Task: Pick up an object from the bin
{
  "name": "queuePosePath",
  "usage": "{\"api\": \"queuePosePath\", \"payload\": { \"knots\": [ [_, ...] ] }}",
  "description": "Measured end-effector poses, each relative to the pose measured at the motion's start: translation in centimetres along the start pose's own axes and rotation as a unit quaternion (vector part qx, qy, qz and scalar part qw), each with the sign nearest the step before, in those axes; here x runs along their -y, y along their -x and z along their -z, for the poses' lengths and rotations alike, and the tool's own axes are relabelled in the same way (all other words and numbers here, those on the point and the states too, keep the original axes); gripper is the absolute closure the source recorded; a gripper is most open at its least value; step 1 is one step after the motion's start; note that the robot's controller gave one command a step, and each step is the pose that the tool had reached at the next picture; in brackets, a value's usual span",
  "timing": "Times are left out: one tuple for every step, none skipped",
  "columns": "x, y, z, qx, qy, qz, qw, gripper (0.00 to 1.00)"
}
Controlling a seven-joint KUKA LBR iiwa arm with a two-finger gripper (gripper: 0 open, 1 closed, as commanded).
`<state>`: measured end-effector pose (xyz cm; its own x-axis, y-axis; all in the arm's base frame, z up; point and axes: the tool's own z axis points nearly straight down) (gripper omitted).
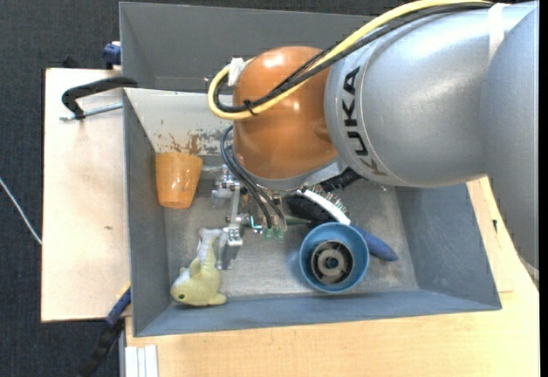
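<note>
As the arm's orange-capped wrist leans in from the right, the gripper point(219, 248) hangs low in the grey bin point(257, 37), toward its lower-left corner. It is just above one pale yellow soft toy point(199, 288) lying by the front wall. Whether its grip is released or clenched, I cannot tell. One orange cup point(176, 179) lies by the left wall, and one blue round cup point(333, 258) sits to the right.

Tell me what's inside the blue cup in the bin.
Inside the blue cup sits a dark round part; whatever lies under that part is covered.
</note>
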<state>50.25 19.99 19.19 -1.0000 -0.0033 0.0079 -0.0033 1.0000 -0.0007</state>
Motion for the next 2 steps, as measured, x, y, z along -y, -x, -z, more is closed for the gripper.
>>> {"api": "queuePosePath", "payload": {
  "knots": [
    [-0.37,0.56,-10.13,0.0017,0.000,0.233,0.9725,0.00],
    [-0.43,0.69,-9.89,0.0039,0.000,0.233,0.9726,1.00]
  ]
}}
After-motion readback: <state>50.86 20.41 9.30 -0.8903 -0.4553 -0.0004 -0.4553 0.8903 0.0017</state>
